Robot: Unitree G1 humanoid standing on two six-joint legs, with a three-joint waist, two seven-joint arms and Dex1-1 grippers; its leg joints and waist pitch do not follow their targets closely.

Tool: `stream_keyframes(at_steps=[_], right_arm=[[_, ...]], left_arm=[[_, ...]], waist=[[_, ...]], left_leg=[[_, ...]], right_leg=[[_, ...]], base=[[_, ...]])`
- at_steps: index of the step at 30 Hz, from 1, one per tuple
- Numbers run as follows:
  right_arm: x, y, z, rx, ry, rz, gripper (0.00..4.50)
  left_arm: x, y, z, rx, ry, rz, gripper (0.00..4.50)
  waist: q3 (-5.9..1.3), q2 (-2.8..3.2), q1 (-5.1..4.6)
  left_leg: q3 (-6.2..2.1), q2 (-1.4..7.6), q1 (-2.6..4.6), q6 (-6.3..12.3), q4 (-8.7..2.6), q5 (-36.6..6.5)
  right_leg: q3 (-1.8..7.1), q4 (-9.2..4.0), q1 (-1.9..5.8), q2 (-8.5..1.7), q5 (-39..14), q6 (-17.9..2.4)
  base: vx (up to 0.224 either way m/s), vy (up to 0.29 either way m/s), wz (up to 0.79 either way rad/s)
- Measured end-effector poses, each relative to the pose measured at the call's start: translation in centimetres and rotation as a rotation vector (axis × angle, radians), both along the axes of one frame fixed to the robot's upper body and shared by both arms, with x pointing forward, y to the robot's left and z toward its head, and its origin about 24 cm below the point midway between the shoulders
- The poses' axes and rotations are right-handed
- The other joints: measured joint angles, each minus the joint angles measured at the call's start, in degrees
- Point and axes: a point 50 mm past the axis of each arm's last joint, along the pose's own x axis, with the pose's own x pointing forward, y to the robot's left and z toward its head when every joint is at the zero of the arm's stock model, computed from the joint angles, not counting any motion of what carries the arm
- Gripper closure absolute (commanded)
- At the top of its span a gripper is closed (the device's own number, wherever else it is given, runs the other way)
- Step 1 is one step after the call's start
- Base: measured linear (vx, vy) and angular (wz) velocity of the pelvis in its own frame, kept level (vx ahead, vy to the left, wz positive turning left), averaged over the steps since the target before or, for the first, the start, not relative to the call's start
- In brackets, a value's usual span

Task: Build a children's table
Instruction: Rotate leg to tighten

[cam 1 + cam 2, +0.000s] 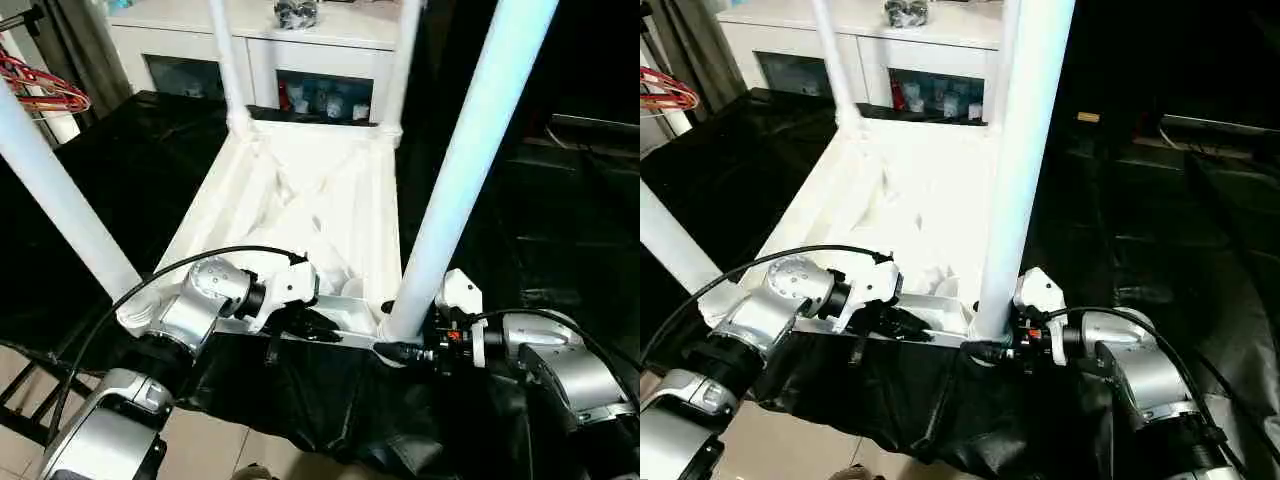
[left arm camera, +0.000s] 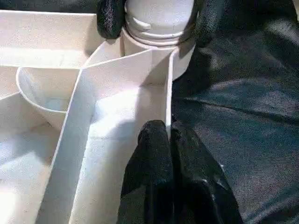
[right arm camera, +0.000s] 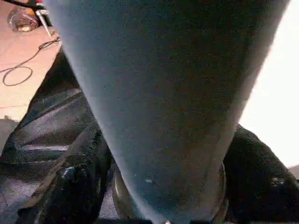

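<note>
The children's table top (image 1: 300,190) lies upside down on a black cloth, ribbed side up. White legs stand upright in its corner sockets: near right leg (image 1: 460,170), near left leg (image 1: 60,200), and two far legs (image 1: 228,60) (image 1: 403,60). My left gripper (image 2: 169,135) is shut, pinching the thin near rim of the top close to the near right socket. My right gripper (image 1: 395,345) reaches in from the right, with one black finger (image 2: 110,18) on each side of the near right leg's base (image 2: 159,18), pressed against it.
Just behind the table top stands a white cabinet with glass doors (image 1: 300,40). The black cloth (image 1: 520,200) covers the work surface and hangs over its near edge above a tiled floor (image 1: 200,440). Red cables (image 1: 40,85) hang at the far left.
</note>
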Motion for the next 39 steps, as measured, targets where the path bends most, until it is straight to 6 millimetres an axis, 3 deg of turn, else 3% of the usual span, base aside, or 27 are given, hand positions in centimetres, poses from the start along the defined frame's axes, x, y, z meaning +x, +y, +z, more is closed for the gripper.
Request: stream_keyframes(at_steps=[7,10,17,21,24,25,26,28,33,39], right_arm=[[0.0,0.1,-0.1,0.012,0.012,-0.012,1.87],[0.5,0.6,-0.5,0.053,0.013,-0.100,1.89],[2.8,1.2,-1.3,0.071,-0.047,-0.429,1.90],[4.6,2.8,-1.6,0.068,-0.072,-0.629,1.90],[5.4,3.6,-1.7,0.067,-0.081,-0.732,1.90],[5.6,3.8,-1.8,0.071,-0.086,-0.761,1.55],[5.6,3.8,-1.8,0.077,-0.088,-0.778,1.55],[5.7,3.8,-1.8,0.081,-0.095,-0.787,1.18],[5.6,3.7,-1.7,0.067,-0.115,-0.745,0.84],[4.1,2.6,-1.4,0.059,-0.131,-0.528,0.84]], left_arm=[[0.0,0.1,0.0,-0.002,0.006,0.001,4.50],[0.3,0.4,-0.1,-0.003,-0.007,0.051,4.50],[1.1,-0.8,-0.6,-0.032,-0.052,0.252,4.50],[1.4,-1.4,-1.0,-0.052,-0.086,0.371,4.50],[1.5,-1.9,-1.2,-0.051,-0.112,0.422,4.50],[1.6,-2.1,-1.2,-0.051,-0.118,0.436,4.50],[1.6,-2.2,-1.2,-0.052,-0.121,0.443,4.50],[1.6,-2.4,-1.1,-0.052,-0.121,0.443,4.50],[1.4,-2.6,-1.0,-0.058,-0.119,0.417,4.50],[0.8,-1.6,-0.8,-0.063,-0.076,0.327,4.50]], waist=[[0.00,0.00,0.03],[0.00,0.00,-0.20],[0.05,-0.08,-2.41],[-0.03,-0.12,-3.75],[-0.13,-0.05,-4.09],[-0.16,-0.04,-4.10],[-0.18,-0.03,-4.10],[-0.18,-0.03,-4.08],[-0.19,-0.01,-3.88],[-0.18,0.00,-3.07]], left_leg=[[0.00,0.01,0.01,0.00,0.00,0.0],[-0.01,0.01,0.03,-0.02,0.00,0.0],[-0.01,-0.04,0.17,-0.04,-0.03,0.0],[-0.03,-0.05,0.38,-0.05,-0.24,0.0],[-0.03,-0.07,0.40,-0.06,-0.26,0.0],[-0.03,-0.07,0.40,-0.06,-0.26,0.0],[-0.02,-0.08,0.39,-0.06,-0.26,0.0],[-0.02,-0.08,0.37,-0.06,-0.26,0.0],[-0.02,-0.09,0.27,-0.05,-0.26,0.0],[-0.01,-0.07,0.17,-0.03,-0.31,0.0]], right_leg=[[0.00,0.02,0.00,0.00,0.0,0.0],[-0.01,0.09,0.03,0.01,0.0,0.0],[0.04,0.02,0.12,0.01,0.1,0.1],[0.03,0.05,0.18,0.03,0.1,0.1],[0.06,0.03,0.21,0.02,0.1,0.1],[0.05,0.03,0.21,0.02,0.1,0.1],[0.06,0.02,0.21,0.02,0.1,0.2],[0.08,-0.01,0.21,0.02,0.1,0.2],[0.09,-0.02,0.18,0.02,0.1,0.0],[0.05,-0.04,0.13,0.02,-0.1,0.0]], base=[[0.000,0.000,0.00],[0.000,0.000,0.00],[0.000,0.000,0.00],[0.000,0.000,0.00],[0.000,0.000,0.00],[0.000,0.000,0.00],[0.000,0.000,0.00],[0.000,0.000,0.00],[0.000,0.000,0.00],[0.000,0.000,0.00]])
